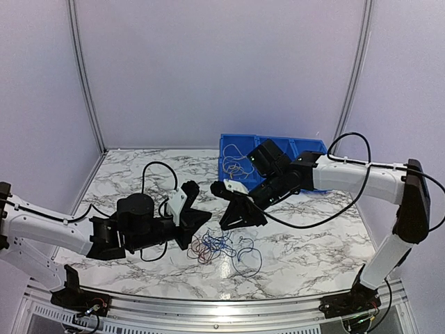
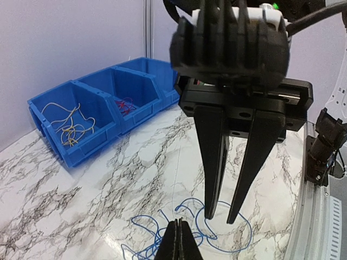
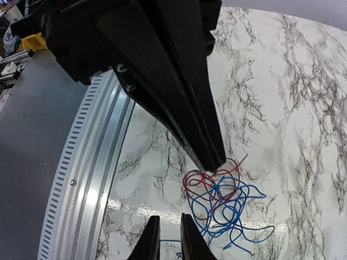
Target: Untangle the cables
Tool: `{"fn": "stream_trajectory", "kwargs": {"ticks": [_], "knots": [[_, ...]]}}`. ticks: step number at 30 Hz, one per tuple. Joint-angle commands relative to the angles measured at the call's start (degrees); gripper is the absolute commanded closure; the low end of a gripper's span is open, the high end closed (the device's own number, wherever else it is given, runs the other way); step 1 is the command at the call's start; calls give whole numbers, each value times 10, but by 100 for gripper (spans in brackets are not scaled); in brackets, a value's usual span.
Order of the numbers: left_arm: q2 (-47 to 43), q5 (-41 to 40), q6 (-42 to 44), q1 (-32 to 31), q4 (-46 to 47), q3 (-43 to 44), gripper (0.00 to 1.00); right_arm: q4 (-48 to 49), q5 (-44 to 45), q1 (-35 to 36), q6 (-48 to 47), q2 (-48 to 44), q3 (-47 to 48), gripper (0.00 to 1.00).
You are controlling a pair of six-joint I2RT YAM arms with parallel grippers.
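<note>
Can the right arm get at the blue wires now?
Probably yes: the right gripper hangs over the blue wires, jaws slightly apart; the left gripper, shut, sits beside it in the air, well above the wires, not between.

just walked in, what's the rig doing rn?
Both arms are working at a loose bunch of cables, red and blue, lying on the marble table. The left gripper has its fingers shut, tips in the air well above the wires; it pinches none. The right gripper points down at the blue loops, fingers slightly apart, nothing between them. The blue bins behind hold some yellow-white and red wires.
</note>
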Motion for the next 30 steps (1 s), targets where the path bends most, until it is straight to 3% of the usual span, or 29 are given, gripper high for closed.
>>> {"fn": "stream_trajectory", "kwargs": {"ticks": [1, 5, 11, 16, 18, 30], "knots": [[-7, -26, -26, 4, 18, -37, 100, 57, 81, -2, 2, -9, -54, 83], [6, -34, -63, 4, 22, -71, 95, 100, 125, -3, 2, 7, -92, 71], [52, -15, -99, 5, 57, -97, 92, 114, 161, -2, -5, 64, -64, 68], [110, -36, -136, 10, 82, -90, 70, 102, 160, 0, -13, 113, -31, 56], [134, -40, -152, 16, 87, -83, 66, 102, 159, 1, -9, 128, -20, 53], [253, 0, -172, 41, 157, -45, 77, 113, 155, 8, 1, 203, 31, 53]]}}
